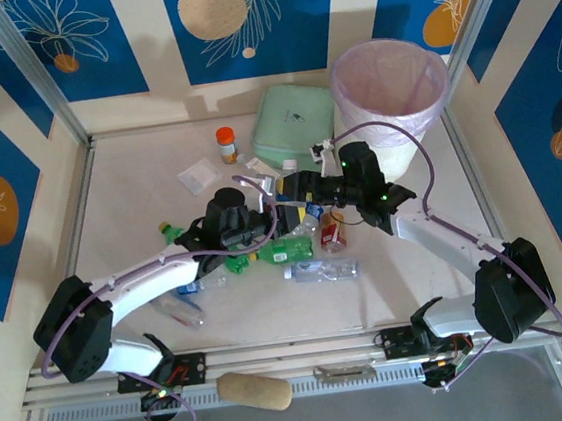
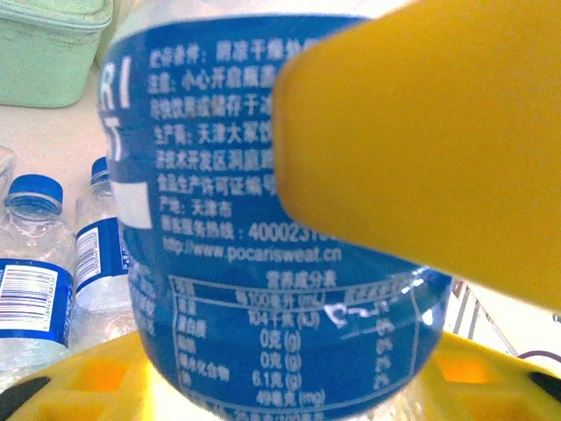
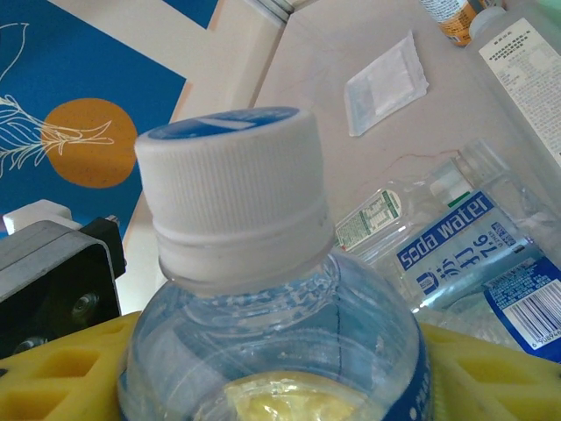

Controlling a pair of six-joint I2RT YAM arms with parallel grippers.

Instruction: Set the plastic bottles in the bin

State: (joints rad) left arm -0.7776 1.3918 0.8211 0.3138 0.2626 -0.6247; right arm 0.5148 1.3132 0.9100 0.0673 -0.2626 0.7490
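Left tool (image 2: 289, 281): clenched on the body of the blue-labelled bottle (image 2: 219, 105), with yellow fingers on either side of the label.
Right tool (image 3: 272, 377): its fingers straddle a bottle's shoulder just under the white cap (image 3: 232, 184). You cannot tell whether they bear on it.
Held bottle: mid-table, between the two facing tools. It looks like one bottle shared by both.
Long axis: the cap end rises past the right tool's fingers towards its camera. From above you cannot tell the tilt.
Bin (image 1: 411, 152): far right corner, just behind the right tool and well apart from the left arm's base.
Nearer arm: the right one, clearly.
Step, as you may judge it: a handover from left to right.
Remaining bottles (image 1: 306, 258): lying on the table (image 1: 138, 185) beneath the tools.
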